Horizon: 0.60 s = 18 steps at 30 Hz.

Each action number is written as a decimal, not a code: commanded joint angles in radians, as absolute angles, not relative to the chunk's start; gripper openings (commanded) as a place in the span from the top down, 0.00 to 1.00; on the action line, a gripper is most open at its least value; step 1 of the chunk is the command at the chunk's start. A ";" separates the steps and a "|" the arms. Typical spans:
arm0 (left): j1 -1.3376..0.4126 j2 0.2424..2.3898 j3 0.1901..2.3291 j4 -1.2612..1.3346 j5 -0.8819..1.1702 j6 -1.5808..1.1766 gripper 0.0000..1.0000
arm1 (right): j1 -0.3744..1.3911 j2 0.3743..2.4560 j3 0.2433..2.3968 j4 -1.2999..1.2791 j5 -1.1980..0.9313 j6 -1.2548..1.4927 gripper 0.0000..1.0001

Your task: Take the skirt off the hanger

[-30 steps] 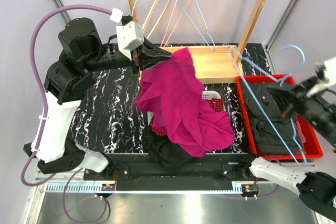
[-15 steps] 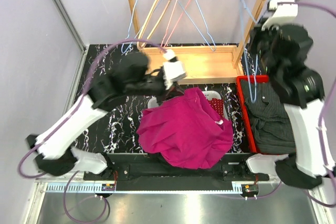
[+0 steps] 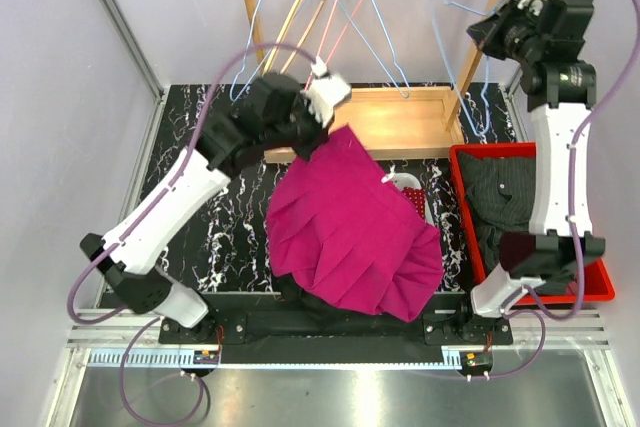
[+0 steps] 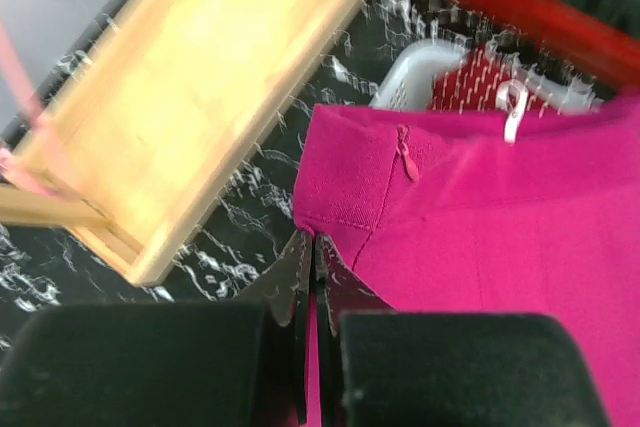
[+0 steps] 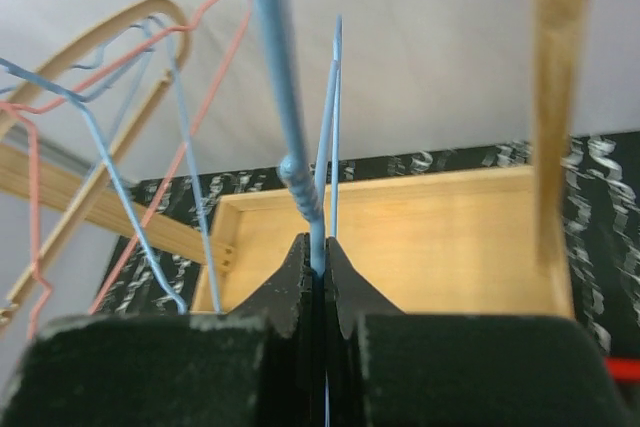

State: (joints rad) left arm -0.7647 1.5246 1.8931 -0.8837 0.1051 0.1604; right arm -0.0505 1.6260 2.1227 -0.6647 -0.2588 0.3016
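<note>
- The red bin (image 3: 480, 151) on the right side of the table holds a heap of dark clothes (image 3: 505, 197).
- A white basket (image 4: 410, 87) stands in the middle, mostly covered by the skirt. A red cloth with white specks (image 4: 470, 87) shows inside it.
- The wooden rack (image 3: 482, 52) stands at the far side, and its shallow tray base (image 3: 400, 122) is bare wood. Blue, pink and wooden hangers (image 3: 330, 7) hang from its top rail.
- The table (image 3: 220, 207) is black with white marbling, and pale grey walls (image 3: 60, 97) enclose it on the left, far and right.
- The magenta skirt (image 3: 350, 237) is off the hanger and drapes over the basket in the middle of the table.
- Its waistband, with a small zip and a white loop, lies at the far end. The hem spreads toward the near right, so its long axis runs from far left to near right.
- The left gripper (image 4: 310, 252) is clamped on the far-left corner of the waistband, holding that corner up.
- The right gripper (image 5: 318, 252) is raised by the rack's right post, its fingers pinched shut on the wire of a bare blue hanger (image 5: 278, 57).
</note>
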 commanded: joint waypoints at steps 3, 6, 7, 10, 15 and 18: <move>-0.877 1.353 1.374 -0.643 0.081 0.294 1.00 | -0.041 1.778 2.408 -0.626 -0.466 0.376 1.00; -0.920 1.350 1.274 -0.621 0.094 0.282 1.00 | -0.041 1.857 2.555 -0.644 -0.492 0.394 1.00; -0.939 1.357 1.257 -0.621 0.095 0.275 1.00 | -0.041 1.874 2.574 -0.644 -0.498 0.400 1.00; -0.965 1.394 1.201 -0.608 0.077 0.272 1.00 | -0.040 1.934 2.621 -0.649 -0.502 0.405 1.00; -1.008 1.457 1.154 -0.565 0.045 0.285 1.00 | -0.015 1.976 2.649 -0.652 -0.482 0.374 1.00; -1.023 1.518 1.154 -0.548 0.041 0.282 1.00 | -0.006 2.020 2.697 -0.664 -0.448 0.345 1.00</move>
